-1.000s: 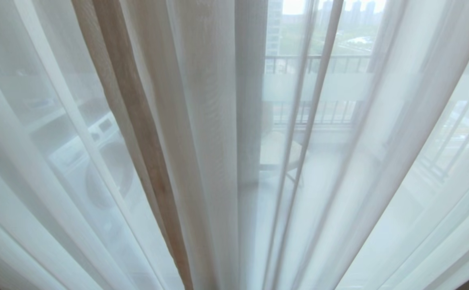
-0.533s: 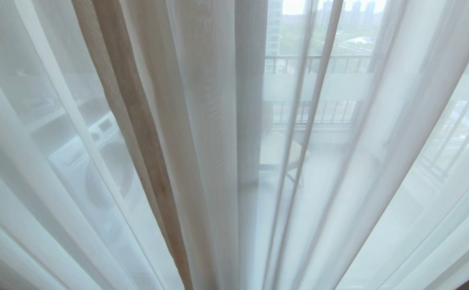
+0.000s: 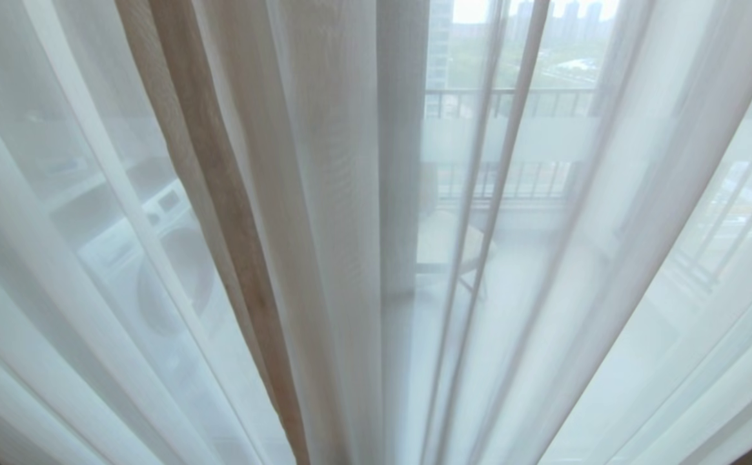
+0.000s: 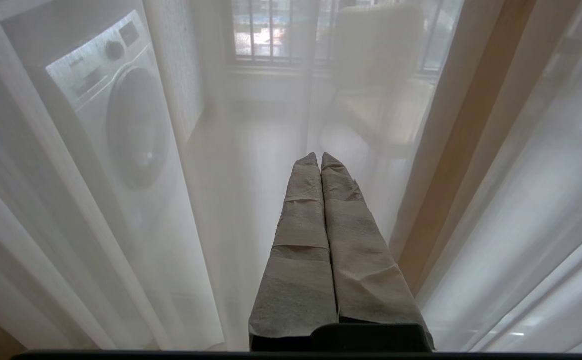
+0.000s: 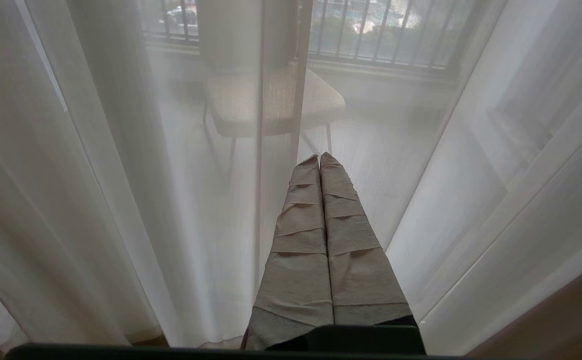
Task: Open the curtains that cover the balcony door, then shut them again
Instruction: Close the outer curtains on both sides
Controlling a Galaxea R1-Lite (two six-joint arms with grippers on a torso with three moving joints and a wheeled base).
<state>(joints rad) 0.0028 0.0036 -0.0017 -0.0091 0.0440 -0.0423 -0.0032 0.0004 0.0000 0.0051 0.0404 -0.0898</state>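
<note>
Head view: neither gripper appears. The curtains (image 3: 324, 245) fill the frame as a sheer white layer in long vertical folds, with a beige strip (image 3: 221, 194) running down left of centre. Through the sheer cloth, a washing machine (image 3: 162, 258) shows at left, a chair (image 3: 453, 252) near the centre and a barred railing (image 3: 511, 103) beyond it. The balcony door itself cannot be made out behind the cloth.

Left wrist view: the left gripper (image 4: 319, 159) points forward toward the sheer cloth, its two tape-wrapped fingers (image 4: 300, 240) pressed together along their full length with nothing between them. Whether the tips touch the cloth cannot be told. The beige strip (image 4: 465, 140) hangs just beside the gripper; the washing machine (image 4: 121, 115) lies on the other side, behind the sheer layer.

Right wrist view: the right gripper (image 5: 319, 159) is likewise fully closed and empty, with wrapped fingers (image 5: 350, 250) side by side and aimed at the sheer curtains (image 5: 121, 200). The chair (image 5: 271, 100) stands beyond the cloth, ahead of the fingertips, with the railing (image 5: 380, 35) behind it. Contact with the cloth cannot be confirmed.
</note>
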